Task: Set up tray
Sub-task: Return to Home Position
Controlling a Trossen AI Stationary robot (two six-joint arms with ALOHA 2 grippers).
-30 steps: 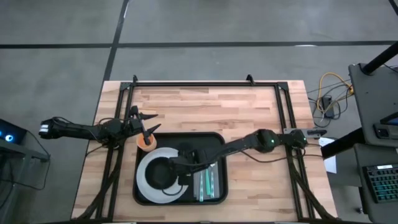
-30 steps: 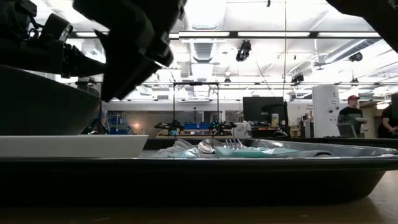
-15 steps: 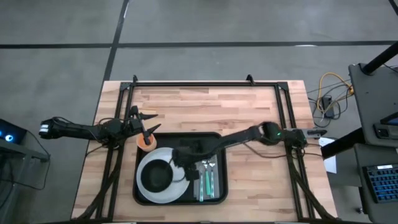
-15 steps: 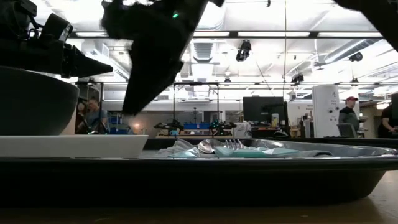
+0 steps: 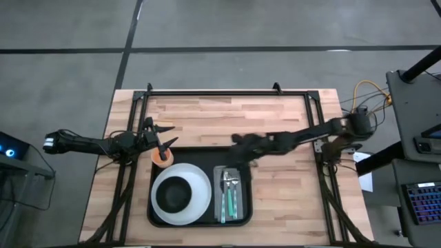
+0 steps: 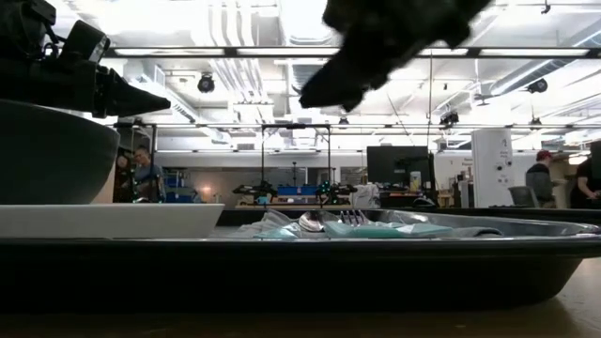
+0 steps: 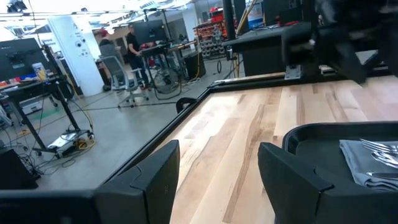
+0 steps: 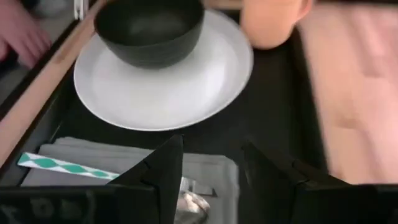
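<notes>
Table (image 5: pixel 275 110) of pale wood, and on it the black tray (image 5: pixel 200 153), between the two arms. White plate (image 5: pixel 201 203) fills the tray's left half (dark bowl (image 5: pixel 173 196) on top), grey napkin (image 5: pixel 242 200) with cutlery (image 5: pixel 231 193) lies on the right, orange cup (image 5: pixel 162 157) at the far-left corner. Right gripper (image 5: pixel 240 145) hangs over the tray's far rim, fingers spread and empty; left gripper (image 5: pixel 169 136) waits beside the cup, likewise spread

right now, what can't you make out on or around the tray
In the low view the tray hides its floor behind its front rim.
The right gripper is blurred in the high and low views.
The right wrist view cuts the cup off at the picture's edge.
</notes>
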